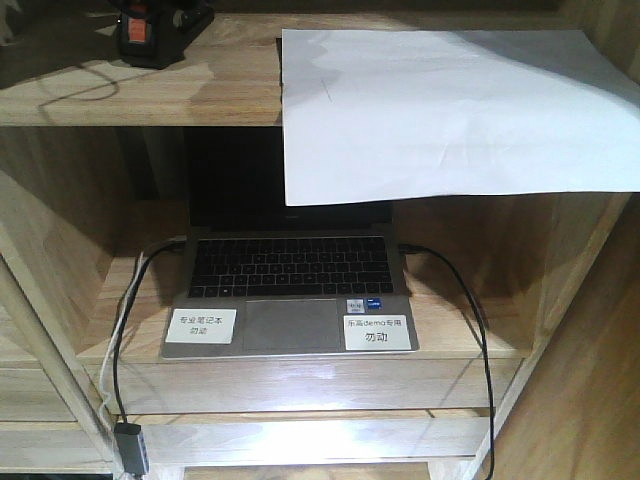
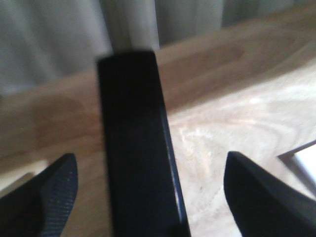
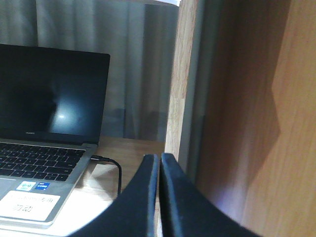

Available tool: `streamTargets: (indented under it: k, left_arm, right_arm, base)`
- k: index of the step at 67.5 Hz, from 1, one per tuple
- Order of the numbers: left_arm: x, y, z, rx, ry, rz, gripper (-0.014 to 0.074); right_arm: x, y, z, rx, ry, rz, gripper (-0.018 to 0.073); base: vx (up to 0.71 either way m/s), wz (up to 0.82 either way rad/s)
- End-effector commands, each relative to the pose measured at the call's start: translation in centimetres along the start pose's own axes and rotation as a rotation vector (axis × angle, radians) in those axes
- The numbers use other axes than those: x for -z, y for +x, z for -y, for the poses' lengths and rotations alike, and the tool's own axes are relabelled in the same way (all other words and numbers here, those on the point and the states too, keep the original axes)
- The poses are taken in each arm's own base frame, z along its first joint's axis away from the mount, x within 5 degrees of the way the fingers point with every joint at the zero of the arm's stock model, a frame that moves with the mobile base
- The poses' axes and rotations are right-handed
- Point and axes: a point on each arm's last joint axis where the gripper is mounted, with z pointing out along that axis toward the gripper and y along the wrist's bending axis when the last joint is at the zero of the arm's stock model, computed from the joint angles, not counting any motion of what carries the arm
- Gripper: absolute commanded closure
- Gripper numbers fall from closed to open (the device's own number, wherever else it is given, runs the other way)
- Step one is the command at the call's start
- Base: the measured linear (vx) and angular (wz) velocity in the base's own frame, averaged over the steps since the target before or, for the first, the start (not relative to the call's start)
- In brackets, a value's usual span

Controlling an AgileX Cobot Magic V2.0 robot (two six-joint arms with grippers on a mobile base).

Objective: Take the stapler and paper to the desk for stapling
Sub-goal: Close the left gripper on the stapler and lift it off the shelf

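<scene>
**Operator:** Where are the stapler and the paper?

**Spotter:** You find the stapler [image 1: 150, 32] at the far left of the upper shelf board [image 1: 140, 95]. It is a squat black body with an orange-red patch on top, partly cut off by the frame edge. The paper [image 1: 450, 110] lies well to its right on the same grained light-wood board. It is one smooth white sheet, and its front part overhangs the board's edge and hides the top of the laptop [image 1: 290, 270] screen below.

**Operator:** And my pincers?

**Spotter:** Your left pincer [image 2: 148, 165] is spread wide. Its fingertips [image 2: 52, 195] are black and finely stippled, and a blurred, smooth black bar [image 2: 138, 148] stands between them with a gap on either side. That bar is the stapler. Under it you see pale wood with swirling grain. Your right pincer [image 3: 160, 165] is pressed together, its two curved black fingers meeting in a thin seam with nothing between them. It sits beside the shelf's upright wooden side panel [image 3: 177, 74], to the right of the laptop's dark glossy screen.
</scene>
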Motion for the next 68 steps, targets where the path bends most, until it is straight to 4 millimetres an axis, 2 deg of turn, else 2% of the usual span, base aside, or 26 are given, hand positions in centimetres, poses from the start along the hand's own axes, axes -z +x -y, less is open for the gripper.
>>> streamTargets:
  k: [1,10,16,33,41,50,68]
  left_arm:
    - [2.5,-1.6,0.0,0.011,0.003,0.123,0.0022]
    - [1.8,-1.4,0.0,0.011,0.004,0.107,0.0058]
    - [1.9,-1.4,0.0,0.011,0.004,0.110,0.0143]
    - [3.0,-2.0,-0.1,0.006,0.002,0.157,0.0602]
    - [4.7,-2.7,-0.3,0.009,0.000,0.211,0.0605]
    - [7.8,-3.3,-0.6,0.015,-0.002,0.281,0.0605]
    - [14.2,-2.7,-0.9,-0.039,0.028,0.274,0.0604]
  right_arm:
    - [0.1,-0.6,0.0,0.009,0.005,0.084,0.0568]
    - [0.1,-0.6,0.0,0.009,0.005,0.084,0.0568]
    - [0.1,-0.6,0.0,0.009,0.005,0.084,0.0568]
    - [0.1,-0.6,0.0,0.009,0.005,0.084,0.0568]
    - [0.1,-0.6,0.0,0.009,0.005,0.084,0.0568]
    - [0.1,-0.6,0.0,0.009,0.005,0.084,0.0568]
    - [0.1,-0.6,0.0,0.009,0.005,0.084,0.0568]
  base:
    - [0.00,0.00]
    - [0.00,0.00]
    - [0.00,0.00]
    - [0.00,0.00]
    - [0.00,0.00]
    - [0.00,0.00]
    - [0.00,0.00]
